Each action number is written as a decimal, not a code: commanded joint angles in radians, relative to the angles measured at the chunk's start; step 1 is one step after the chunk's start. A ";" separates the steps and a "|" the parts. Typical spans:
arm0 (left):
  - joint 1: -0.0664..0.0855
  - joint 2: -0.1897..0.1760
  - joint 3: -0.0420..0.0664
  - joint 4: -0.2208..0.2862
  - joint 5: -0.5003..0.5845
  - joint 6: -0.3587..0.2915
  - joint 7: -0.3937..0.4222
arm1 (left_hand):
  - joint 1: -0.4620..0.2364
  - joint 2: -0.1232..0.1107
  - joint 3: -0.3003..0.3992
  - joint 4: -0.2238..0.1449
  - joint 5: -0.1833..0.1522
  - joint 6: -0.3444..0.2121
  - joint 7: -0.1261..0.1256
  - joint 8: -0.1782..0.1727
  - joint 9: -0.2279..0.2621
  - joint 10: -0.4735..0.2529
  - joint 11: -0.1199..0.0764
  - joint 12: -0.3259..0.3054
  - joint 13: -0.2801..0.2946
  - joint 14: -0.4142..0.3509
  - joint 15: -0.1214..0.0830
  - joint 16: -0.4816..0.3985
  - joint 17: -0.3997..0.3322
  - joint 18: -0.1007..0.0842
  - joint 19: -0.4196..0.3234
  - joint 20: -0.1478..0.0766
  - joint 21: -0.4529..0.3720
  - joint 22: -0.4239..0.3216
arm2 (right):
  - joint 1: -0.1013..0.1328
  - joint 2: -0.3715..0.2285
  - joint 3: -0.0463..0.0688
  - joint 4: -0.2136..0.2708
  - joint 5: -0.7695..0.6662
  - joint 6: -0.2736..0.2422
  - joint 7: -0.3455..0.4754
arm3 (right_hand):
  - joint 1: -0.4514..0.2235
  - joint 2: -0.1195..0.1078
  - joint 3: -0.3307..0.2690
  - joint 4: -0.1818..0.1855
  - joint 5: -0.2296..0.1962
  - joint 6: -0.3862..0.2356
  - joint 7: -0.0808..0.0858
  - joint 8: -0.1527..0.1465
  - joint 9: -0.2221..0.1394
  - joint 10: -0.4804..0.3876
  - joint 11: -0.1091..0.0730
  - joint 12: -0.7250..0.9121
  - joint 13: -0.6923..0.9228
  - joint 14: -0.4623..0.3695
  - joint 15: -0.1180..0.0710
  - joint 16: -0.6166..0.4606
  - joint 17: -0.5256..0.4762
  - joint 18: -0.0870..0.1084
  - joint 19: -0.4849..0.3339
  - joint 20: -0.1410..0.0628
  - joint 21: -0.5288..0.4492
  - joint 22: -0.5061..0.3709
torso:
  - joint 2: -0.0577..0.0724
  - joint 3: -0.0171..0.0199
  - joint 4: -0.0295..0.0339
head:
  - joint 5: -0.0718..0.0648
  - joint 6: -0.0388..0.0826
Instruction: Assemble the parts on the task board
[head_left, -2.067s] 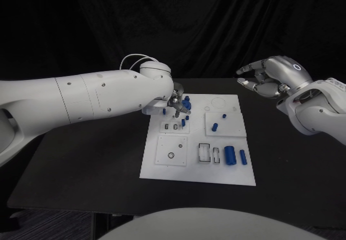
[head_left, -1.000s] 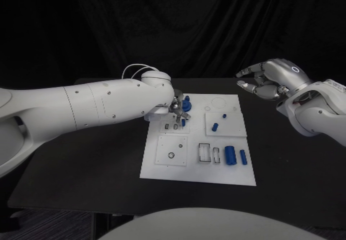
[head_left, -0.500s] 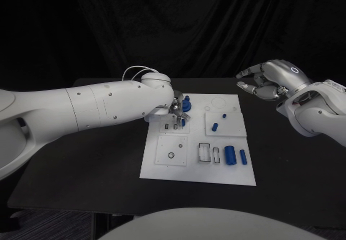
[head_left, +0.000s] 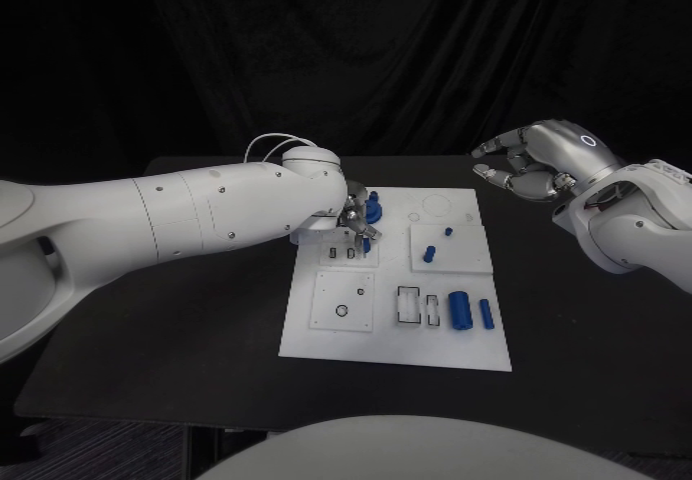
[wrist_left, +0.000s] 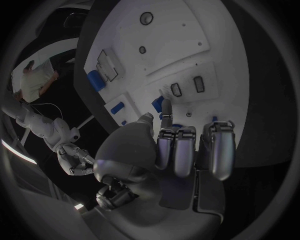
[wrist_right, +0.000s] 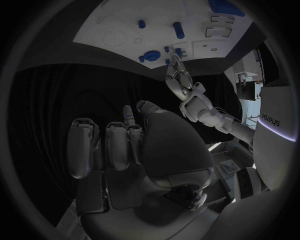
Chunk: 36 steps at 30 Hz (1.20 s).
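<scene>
Left hand (head_left: 351, 222) over the task board's (head_left: 397, 345) far left corner, fingertips empty above a small blue part (head_left: 366, 233) beside its slots; right hand (head_left: 531, 160) curled, empty, well apart beyond the worktop's right side.

Dim scene against a black backdrop; light from above brightens the white board (head_left: 397, 340) and both arms, with soft highlights on the right hand (head_left: 537, 160). Wrist views are fisheye circles, edges bent and darkened.
</scene>
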 joint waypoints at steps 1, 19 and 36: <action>-0.004 0.004 0.001 -0.001 0.006 0.003 0.020 | 0.011 0.001 0.004 0.001 0.006 0.004 0.001 -0.005 0.001 0.108 -0.004 0.002 0.261 0.104 -0.006 0.003 0.263 -0.007 -0.005 -0.003 -0.004 0.094 | -0.002 0.000 0.001 0.000 -0.002 0.007 -0.021 | 0.007 0.001 0.005 0.001 0.007 0.003 0.001 -0.005 -0.001 0.011 0.007 -0.004 0.013 0.062 0.007 0.004 0.015 0.001 0.046 0.006 -0.003 0.210 | 0.000 0.0004 -0.0004 | 0.001 0.000; -0.020 0.008 0.001 -0.009 0.006 0.020 0.008 | 0.012 -0.003 0.010 -0.001 0.003 0.011 0.000 -0.005 0.005 0.108 -0.004 0.002 0.261 0.104 -0.006 0.003 0.263 -0.006 -0.006 -0.003 -0.005 0.093 | -0.002 0.000 0.001 -0.001 -0.002 0.016 -0.022 | 0.004 -0.003 0.005 0.002 0.010 0.006 0.003 -0.006 -0.002 0.011 0.008 -0.004 0.013 0.061 0.008 0.003 0.013 0.001 0.045 0.008 -0.005 0.210 | 0.000 0.0006 -0.0007 | 0.001 0.000; -0.025 0.005 0.001 -0.009 0.006 0.025 0.016 | 0.038 -0.050 0.126 -0.042 0.091 0.020 -0.006 -0.038 0.033 0.108 -0.010 0.002 0.261 0.104 -0.012 0.003 0.263 -0.006 -0.006 -0.009 -0.011 0.095 | -0.003 0.002 0.001 -0.005 -0.002 0.026 -0.027 | 0.001 -0.005 0.004 0.004 0.013 0.007 0.003 -0.006 -0.002 0.010 0.009 -0.005 0.010 0.061 0.009 0.002 0.011 0.002 0.045 0.008 -0.007 0.209 | 0.001 0.0004 0.0002 | 0.005 0.000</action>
